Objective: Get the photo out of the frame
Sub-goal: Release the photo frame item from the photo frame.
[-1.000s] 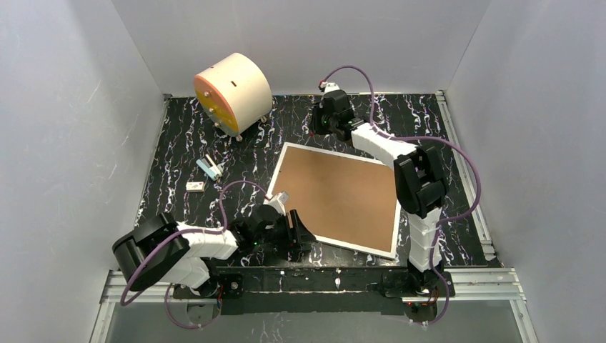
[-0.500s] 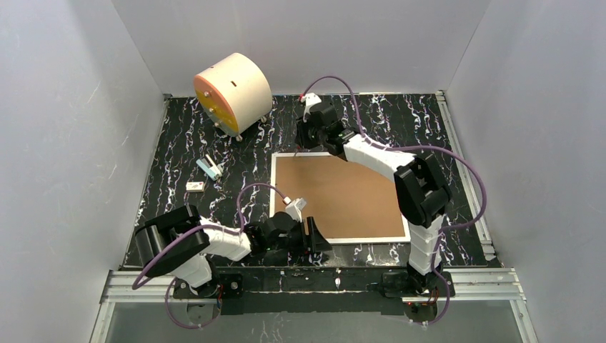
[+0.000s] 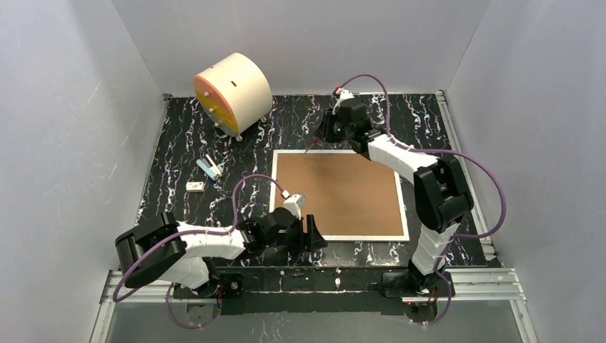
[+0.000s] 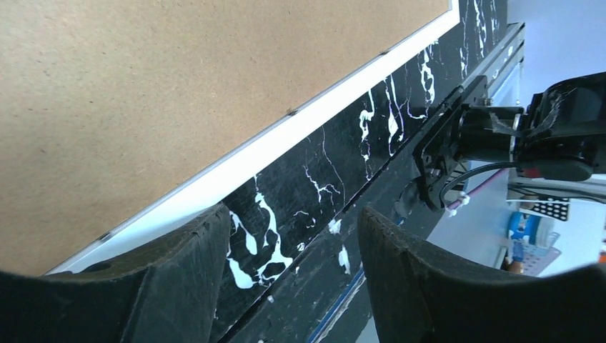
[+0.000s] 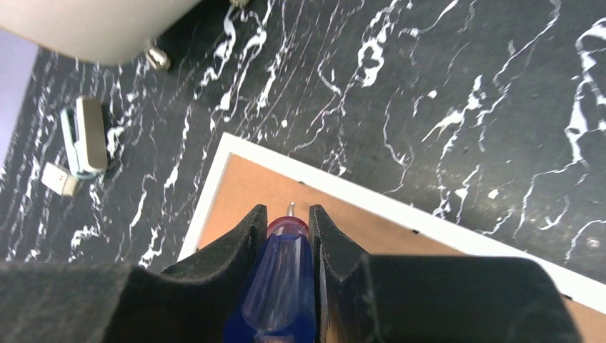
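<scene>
One brown panel [image 3: 336, 193] fills frame [image 3: 343, 237]; cyl [image 3: 232, 91] apart.

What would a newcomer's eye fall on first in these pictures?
The frame lies brown back up in the middle of the black marbled table. The right gripper grips a blue-handled screwdriver over the frame's far edge. A cream cylinder with an orange face stands at the far left.

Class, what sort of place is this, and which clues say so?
Likely a robot test booth: grey walls enclose a marbled table; a left arm and right arm are mounted on a metal rail.
</scene>
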